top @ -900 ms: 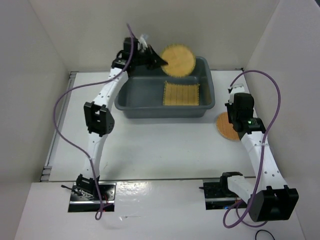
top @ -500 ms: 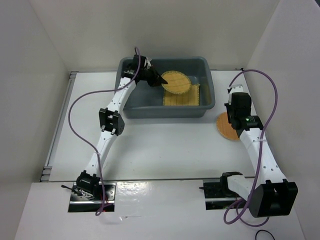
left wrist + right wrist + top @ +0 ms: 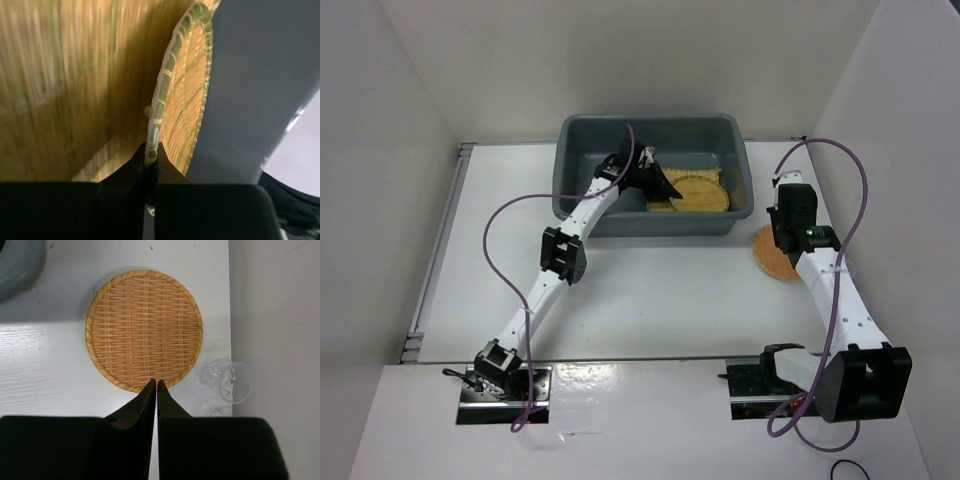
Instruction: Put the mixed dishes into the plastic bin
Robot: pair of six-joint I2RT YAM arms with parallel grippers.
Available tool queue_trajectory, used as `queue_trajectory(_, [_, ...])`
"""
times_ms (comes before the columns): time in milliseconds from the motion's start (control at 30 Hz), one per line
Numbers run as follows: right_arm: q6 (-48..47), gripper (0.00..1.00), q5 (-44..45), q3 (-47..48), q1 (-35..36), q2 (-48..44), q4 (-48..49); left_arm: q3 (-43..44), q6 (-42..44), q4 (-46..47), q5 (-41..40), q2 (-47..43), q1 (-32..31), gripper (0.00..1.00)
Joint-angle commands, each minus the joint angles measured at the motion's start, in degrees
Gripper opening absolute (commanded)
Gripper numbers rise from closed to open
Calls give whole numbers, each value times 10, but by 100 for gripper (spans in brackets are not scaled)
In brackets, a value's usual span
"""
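Nearest to the arm bases, outside the plastic bin [image 3: 665, 222] and just off its near right corner, the round orange-brown disc [image 3: 144, 330] lies flat on the white table [image 3: 650, 290]. The right gripper [image 3: 156, 384] hangs over the disc's near rim with its two fingers pressed together. Nothing shows between them, and I cannot tell whether the tips touch the weave. A small clear glass [image 3: 227, 382] stands to the right of that disc, on the side away from the bin, close to it but apart. Further back, the bin sits on the table toward the rear wall, long side facing the arms. The left arm reaches over the bin's near wall and down inside it. The left gripper [image 3: 151, 147] is clamped on the rim of the round yellow disc [image 3: 700, 192], with one finger on either face of the woven edge. That disc is inside the bin, in its right half, overlapping the square yellow mat [image 3: 60, 90], which lies on the bin floor. In the left wrist view the disc's far face is close to the bin's grey wall, and contact cannot be judged. The mat is blurred in that view.
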Motion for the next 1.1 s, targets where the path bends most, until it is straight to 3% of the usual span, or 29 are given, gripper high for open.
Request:
queue_trajectory(0, [12,7,14,2,4,9,21,15,2,19,26,-1,0,5])
queue_trajectory(200, [12,7,14,7,4,20,21,21,13,13,21,-1,12,14])
queue_trajectory(267, [12,7,14,7,4,20,21,21,13,8,21,-1,18,21])
queue_trajectory(300, [12,7,14,7,4,25,21,21,13,3,21,-1,18,31])
queue_trajectory(333, [12,7,14,7,4,25,21,21,18,3,21,-1,24,50])
queue_trajectory(433, [12,7,14,7,4,25,21,21,18,3,21,-8,29,69])
queue_trajectory(467, [12,7,14,7,4,25,21,21,18,3,21,-14,34,71])
queue_trajectory(600, [12,7,14,7,4,25,21,21,2,61,39,-45,41,100])
queue_trajectory(733, [12,7,14,7,4,30,21,21,-11,118,45,-113,52,100])
queue_trajectory(867, [12,7,14,7,4,30,21,21,44,113,10,-217,52,100])
queue_trajectory(967, [12,5,20,7,4,30,21,21,152,12,-33,-287,2,100])
queue_trajectory(1000, [12,0,20,7,4,30,21,21,210,-65,-50,-309,-36,100])
queue_trajectory(1067, [12,0,20,2,4,30,26,21,255,-171,-113,-315,-79,100])
